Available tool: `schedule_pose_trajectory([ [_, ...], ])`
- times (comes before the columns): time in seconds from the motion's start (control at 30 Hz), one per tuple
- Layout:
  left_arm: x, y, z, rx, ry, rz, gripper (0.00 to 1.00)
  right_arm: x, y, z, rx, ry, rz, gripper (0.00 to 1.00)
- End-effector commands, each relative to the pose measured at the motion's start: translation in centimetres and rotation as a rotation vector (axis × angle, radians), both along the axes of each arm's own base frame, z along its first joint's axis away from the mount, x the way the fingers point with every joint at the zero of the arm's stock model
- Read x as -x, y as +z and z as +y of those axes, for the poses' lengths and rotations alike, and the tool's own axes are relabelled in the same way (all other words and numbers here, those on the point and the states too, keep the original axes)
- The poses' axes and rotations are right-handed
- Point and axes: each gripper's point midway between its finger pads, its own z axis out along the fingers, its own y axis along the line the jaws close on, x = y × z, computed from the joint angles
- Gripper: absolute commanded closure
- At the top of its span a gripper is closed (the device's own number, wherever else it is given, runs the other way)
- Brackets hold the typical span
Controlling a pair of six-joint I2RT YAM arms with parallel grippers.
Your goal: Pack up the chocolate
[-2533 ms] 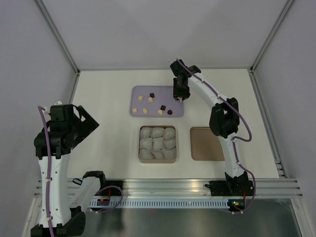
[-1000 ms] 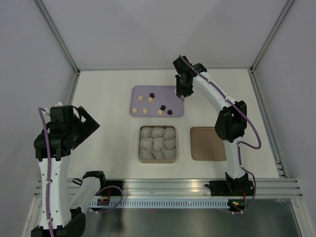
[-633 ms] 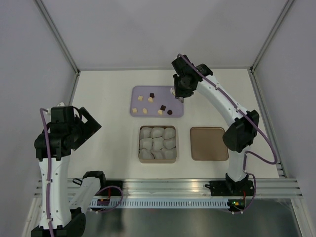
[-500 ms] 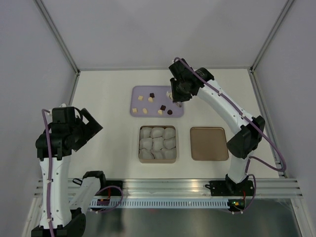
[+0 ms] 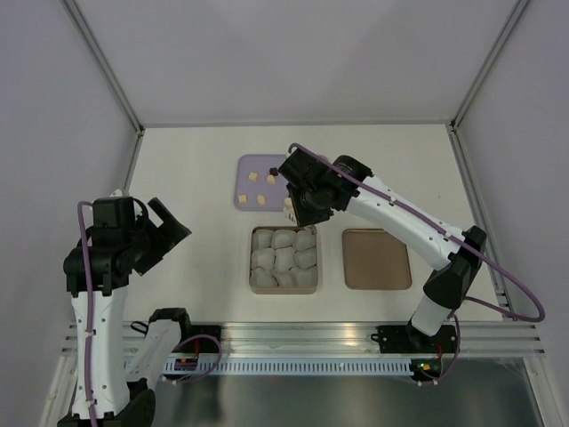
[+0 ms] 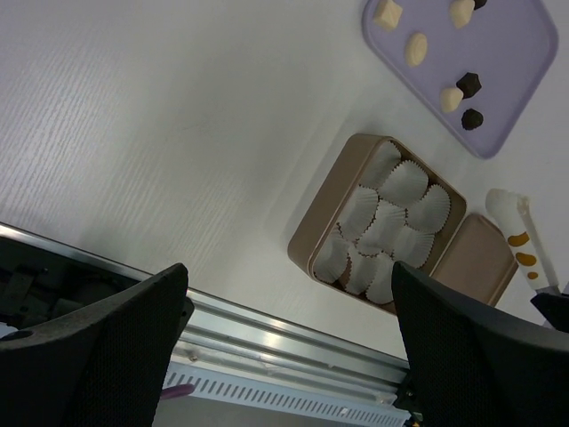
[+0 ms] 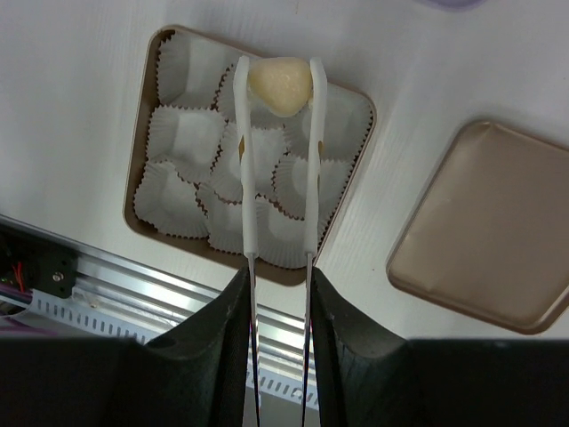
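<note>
The right gripper [image 7: 278, 84] pinches 1 pale chocolate [image 7: 279, 89] between its thin tips so it cannot drop. It hangs over the box [image 7: 142, 169] of paper cups [image 7: 185, 133], likely to go in 1. Other chocolates [image 5: 253, 177] sit on the purple tray [image 5: 245, 189]. The left gripper [image 6: 289, 311] is wide, holding nothing. White table [image 5: 191, 169], grey walls [image 5: 267, 62]

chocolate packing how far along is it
Done: nothing yet, the paper cups in the box all look empty. In hand: the right hand grips one pale chocolate above the box. Left: that one plus the loose pieces on the purple tray.
</note>
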Motion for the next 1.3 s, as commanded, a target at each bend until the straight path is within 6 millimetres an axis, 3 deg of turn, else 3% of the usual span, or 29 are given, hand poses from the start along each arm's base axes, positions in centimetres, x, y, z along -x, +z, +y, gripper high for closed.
schedule_pose_trajectory([
  [0.0, 1.5, -0.6, -1.2, 0.072, -0.014, 0.050, 0.00, 2.6, 0.1, -1.1, 0.018, -0.029, 0.040, 0.91],
  [0.17, 1.9, -1.2, -1.6, 0.093, -0.013, 0.055, 0.00, 4.0, -1.3, -0.6, 0.066, 0.011, 0.058, 0.92],
  [0.4, 2.1, -1.7, -2.1, 0.130, -0.013, 0.054, 0.00, 4.6, -3.4, -1.3, 0.138, 0.011, 0.087, 0.92],
  [0.97, 1.3, -1.5, -3.2, 0.184, -0.047, 0.053, 0.00, 3.2, -6.2, -0.5, 0.224, 0.021, 0.097, 0.92],
  [1.27, 1.1, -1.5, -3.3, 0.183, -0.063, 0.053, 0.00, 2.3, -6.7, -0.1, 0.252, -0.003, 0.084, 0.92],
])
